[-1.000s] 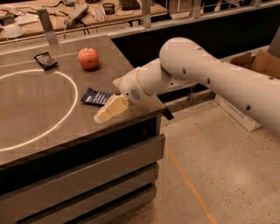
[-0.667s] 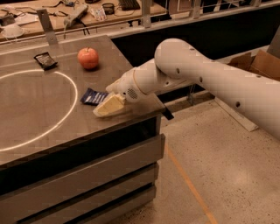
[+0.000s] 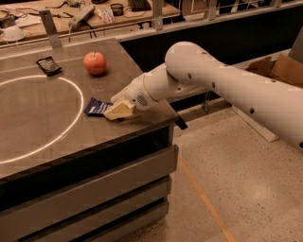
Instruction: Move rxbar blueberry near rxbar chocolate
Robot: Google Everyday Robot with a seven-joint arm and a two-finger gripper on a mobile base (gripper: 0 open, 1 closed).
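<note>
The rxbar blueberry [image 3: 96, 107], a flat navy-blue wrapper, lies on the grey table [image 3: 42, 118] near its right front corner, just outside the white circle. My gripper [image 3: 118, 111], with pale yellowish fingers, is low over the table right at the bar's right end, covering part of it. The rxbar chocolate [image 3: 48, 65], a small black wrapper, lies at the back left of the table, far from the blue bar.
A red apple [image 3: 95, 63] stands at the back, right of the black bar. A white circle line [image 3: 71, 90] is drawn on the table. The table's right edge drops to the floor. A cluttered bench [image 3: 85, 14] runs behind. Cardboard boxes [image 3: 279, 68] sit at right.
My arm and gripper have shifted left toward the blueberry bar, closing onto its right end. The bar has moved slightly left; the apple and chocolate bar have not moved.
</note>
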